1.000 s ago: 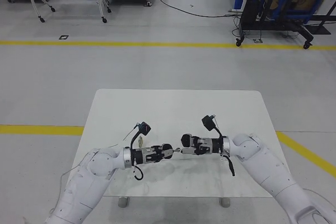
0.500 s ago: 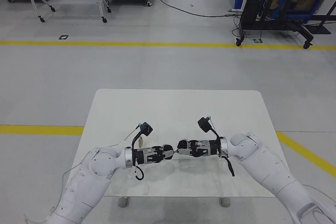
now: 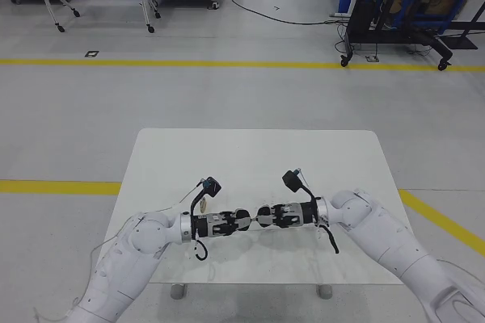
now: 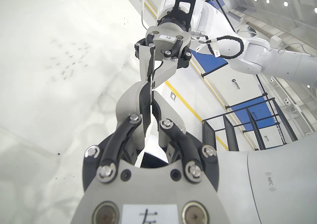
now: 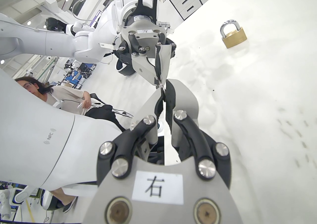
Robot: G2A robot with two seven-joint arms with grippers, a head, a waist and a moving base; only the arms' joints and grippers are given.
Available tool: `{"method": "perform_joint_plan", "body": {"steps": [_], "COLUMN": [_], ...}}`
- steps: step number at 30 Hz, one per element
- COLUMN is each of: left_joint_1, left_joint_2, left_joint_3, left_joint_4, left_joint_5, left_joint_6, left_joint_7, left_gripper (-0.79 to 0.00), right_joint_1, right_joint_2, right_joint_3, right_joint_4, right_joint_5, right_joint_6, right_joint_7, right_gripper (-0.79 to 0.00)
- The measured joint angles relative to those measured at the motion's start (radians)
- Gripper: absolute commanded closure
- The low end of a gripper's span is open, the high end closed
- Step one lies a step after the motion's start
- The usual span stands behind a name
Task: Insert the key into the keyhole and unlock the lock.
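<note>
A brass padlock (image 5: 233, 34) with a steel shackle stands upright on the white table (image 3: 250, 161), off to one side of the left arm. Over the table's front middle, my left gripper (image 3: 250, 219) and right gripper (image 3: 262, 218) meet tip to tip. A thin metal key (image 4: 150, 85) runs between them, mostly hidden by the pads. In the left wrist view, the left gripper (image 4: 149, 98) is shut on one end and the right gripper (image 4: 151, 77) on the other. From the right wrist, the key (image 5: 160, 85) shows as a small glint at the right gripper (image 5: 163, 93).
Faint scuff marks (image 4: 71, 54) dot the table top. The table's front edge (image 3: 250, 283) runs just below both forearms. Grey floor with yellow lines (image 3: 48, 186) surrounds the table.
The right gripper has moved left toward the left gripper and narrowed the small gap. The two sets of fingertips now nearly touch, with the key between them.
</note>
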Motion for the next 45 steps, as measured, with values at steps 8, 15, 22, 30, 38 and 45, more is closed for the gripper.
{"method": "perform_joint_plan", "body": {"steps": [8,15,22,30,38,45], "left_joint_1": [0.002,0.002,0.009,0.223,0.344,0.199], "left_joint_2": [0.003,0.003,0.007,0.058,0.076,0.057], "left_joint_3": [-0.019,-0.018,-0.03,-0.224,-0.279,-0.165], "left_joint_4": [0.001,0.001,-0.044,-0.367,-0.492,-0.333], "left_joint_5": [-0.005,-0.004,0.054,0.462,0.792,0.859], "left_joint_6": [0.01,0.01,0.031,0.277,0.491,0.524], "left_joint_7": [0.067,0.065,0.101,0.181,0.141,0.122], "left_gripper": [-0.785,-0.785,-0.785,-0.785,-0.517,-0.382], "right_joint_1": [0.0,-0.041,-0.043,-0.043,-0.043,-0.043], "right_joint_2": [0.013,0.059,0.06,0.06,0.06,0.06], "right_joint_3": [-0.004,0.132,0.136,0.136,0.136,0.136], "right_joint_4": [-0.001,-0.023,-0.024,-0.024,-0.024,-0.024], "right_joint_5": [0.023,0.076,0.078,0.078,0.078,0.078], "right_joint_6": [-0.021,-0.02,-0.02,-0.02,-0.02,-0.02], "right_joint_7": [-0.021,-0.039,-0.041,-0.041,-0.041,-0.041], "right_gripper": [0.0,0.0,0.0,0.0,0.0,0.0]}}
